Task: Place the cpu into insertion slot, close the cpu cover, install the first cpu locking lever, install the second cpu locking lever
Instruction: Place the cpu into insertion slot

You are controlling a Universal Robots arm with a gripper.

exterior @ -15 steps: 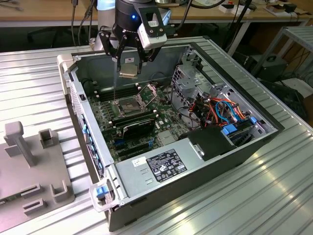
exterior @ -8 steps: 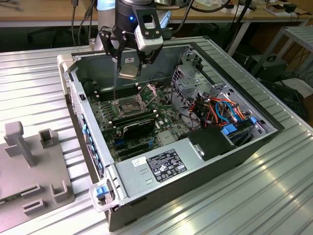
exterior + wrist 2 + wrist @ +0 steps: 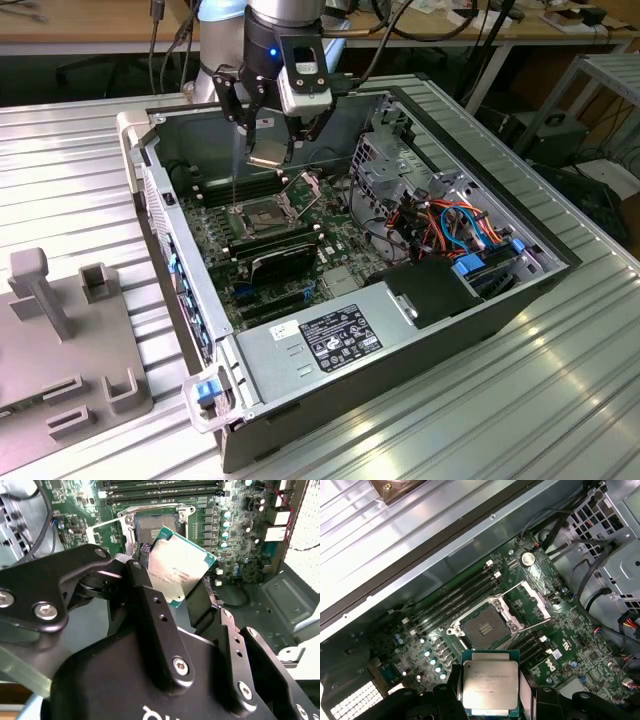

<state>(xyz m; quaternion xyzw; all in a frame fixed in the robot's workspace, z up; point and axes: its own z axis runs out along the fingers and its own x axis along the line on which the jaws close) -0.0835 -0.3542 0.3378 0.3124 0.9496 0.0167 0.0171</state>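
Note:
My gripper (image 3: 268,152) is shut on the cpu (image 3: 266,158), a flat square chip with a silvery-tan top, held by two opposite edges. It hangs in the air above the green board, a little short of the insertion slot (image 3: 262,216). In both wrist views the cpu (image 3: 490,684) (image 3: 176,566) sits between the black fingers (image 3: 150,615). The insertion slot (image 3: 482,628) (image 3: 151,527) lies uncovered, its dark contact field showing. The cpu cover (image 3: 536,596) (image 3: 303,186) stands swung up on its hinge beside the socket.
Long black memory slots (image 3: 455,597) run beside the socket. The open computer case (image 3: 190,300) holds a power supply (image 3: 335,335), a metal drive cage (image 3: 385,160) and coloured cables (image 3: 460,225). A grey fixture (image 3: 60,330) rests on the ribbed table at the exterior view's left.

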